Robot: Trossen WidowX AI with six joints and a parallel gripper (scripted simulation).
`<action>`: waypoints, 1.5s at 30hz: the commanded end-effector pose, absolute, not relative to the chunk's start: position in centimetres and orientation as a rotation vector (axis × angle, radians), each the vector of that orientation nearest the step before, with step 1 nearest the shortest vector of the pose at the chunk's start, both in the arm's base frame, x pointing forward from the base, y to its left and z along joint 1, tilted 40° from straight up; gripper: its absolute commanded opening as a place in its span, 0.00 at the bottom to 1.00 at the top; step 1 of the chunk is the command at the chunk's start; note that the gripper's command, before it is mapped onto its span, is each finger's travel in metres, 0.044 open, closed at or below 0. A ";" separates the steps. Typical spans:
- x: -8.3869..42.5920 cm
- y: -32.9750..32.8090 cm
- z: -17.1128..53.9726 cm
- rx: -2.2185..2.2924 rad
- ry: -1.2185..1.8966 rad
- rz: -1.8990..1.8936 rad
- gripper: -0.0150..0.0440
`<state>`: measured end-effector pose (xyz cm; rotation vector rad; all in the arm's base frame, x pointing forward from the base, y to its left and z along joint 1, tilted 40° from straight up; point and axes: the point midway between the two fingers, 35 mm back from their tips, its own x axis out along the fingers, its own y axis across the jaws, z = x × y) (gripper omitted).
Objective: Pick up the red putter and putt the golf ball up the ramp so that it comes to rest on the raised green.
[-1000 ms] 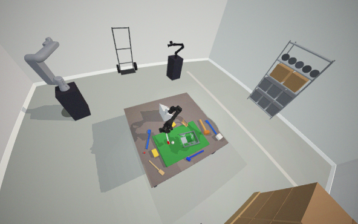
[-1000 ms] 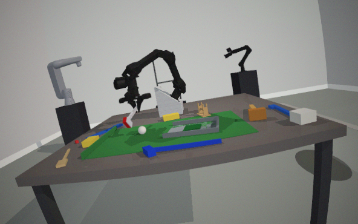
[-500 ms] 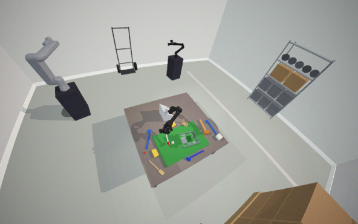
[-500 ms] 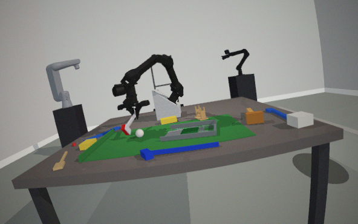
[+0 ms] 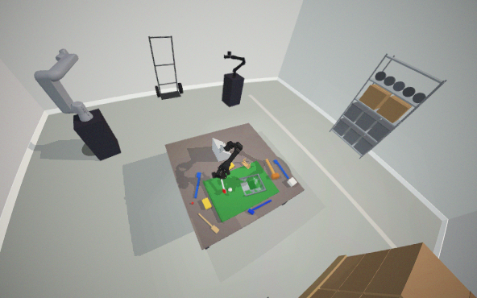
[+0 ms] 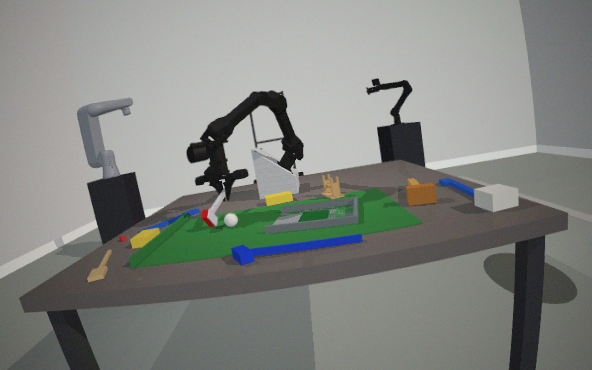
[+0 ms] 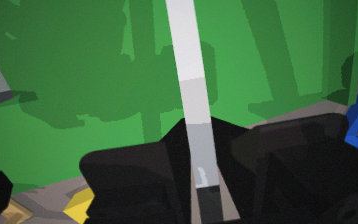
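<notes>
My gripper [image 5: 221, 177] [image 6: 225, 194] [image 7: 194, 121] is shut on the white shaft of the red putter [image 5: 222, 184] [image 6: 216, 205] [image 7: 184, 50], which slants down from the fingers. Its red and white head is low over the green mat, just left of the white golf ball [image 5: 230, 189] [image 6: 231, 220], on the side away from the ramp, with a small gap in view. Whether the head touches the mat, I cannot tell. The grey ramp [image 5: 246, 187] [image 6: 287, 220] leads up to the raised green [image 6: 314, 215] inside a grey frame. The ball and putter head are outside the wrist view.
The green mat [image 5: 225, 209] [image 6: 168, 253] has a raised left edge. Yellow blocks [image 5: 206, 203] [image 6: 145, 238], blue putters [image 5: 197, 186] [image 6: 308, 245], a wooden stand [image 5: 246, 163] [image 6: 332, 188], an orange mallet [image 5: 275, 175] [image 6: 421, 194] and a white-headed mallet [image 5: 292, 182] [image 6: 496, 197] lie around it.
</notes>
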<state>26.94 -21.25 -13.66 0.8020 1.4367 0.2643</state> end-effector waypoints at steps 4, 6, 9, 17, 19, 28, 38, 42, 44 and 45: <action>26.9 -21.5 -13.8 0.803 1.435 0.262 0.25; 26.7 -21.9 -14.2 0.804 1.434 0.261 0.25; 26.4 -22.6 -15.0 0.806 1.431 0.258 0.25; 26.1 -23.3 -15.8 0.808 1.429 0.256 0.25; 26.1 -23.3 -15.8 0.808 1.429 0.256 0.25; 28.7 -19.1 -11.7 0.811 1.431 0.255 0.25; 30.4 -13.3 -7.2 0.815 1.428 0.263 0.25; 30.3 -14.1 -6.3 0.815 1.428 0.262 0.25; 30.1 -14.8 -5.5 0.814 1.428 0.262 0.25; 30.0 -15.2 -5.0 0.814 1.428 0.262 0.25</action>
